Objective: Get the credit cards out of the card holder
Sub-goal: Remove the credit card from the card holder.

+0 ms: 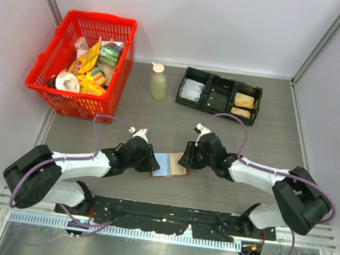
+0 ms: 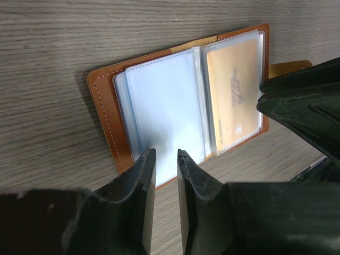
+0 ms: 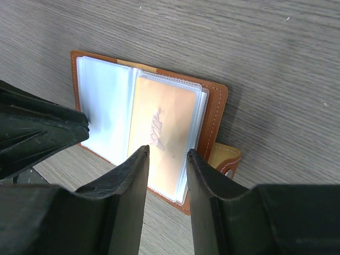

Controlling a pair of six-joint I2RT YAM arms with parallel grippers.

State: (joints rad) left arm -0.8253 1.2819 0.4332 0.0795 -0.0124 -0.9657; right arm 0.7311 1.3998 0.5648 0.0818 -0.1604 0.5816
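Observation:
The brown card holder (image 1: 169,165) lies open flat on the table between both arms. Its left half shows pale blue-grey sleeves (image 2: 159,106). An orange-yellow credit card (image 2: 236,90) sits inside the clear sleeve of the right half (image 3: 164,133). My left gripper (image 2: 166,152) hovers at the near edge of the pale panel, its jaws a narrow gap apart with nothing between them. Over the near edge of the card, my right gripper (image 3: 168,151) stands open and empty. The holder's clasp tab (image 3: 226,159) sticks out on the right.
A red basket (image 1: 84,58) of snack packets stands at the back left. A pale green bottle (image 1: 158,81) is upright behind the holder. At the back right is a black three-compartment tray (image 1: 220,95). White walls close the table's sides.

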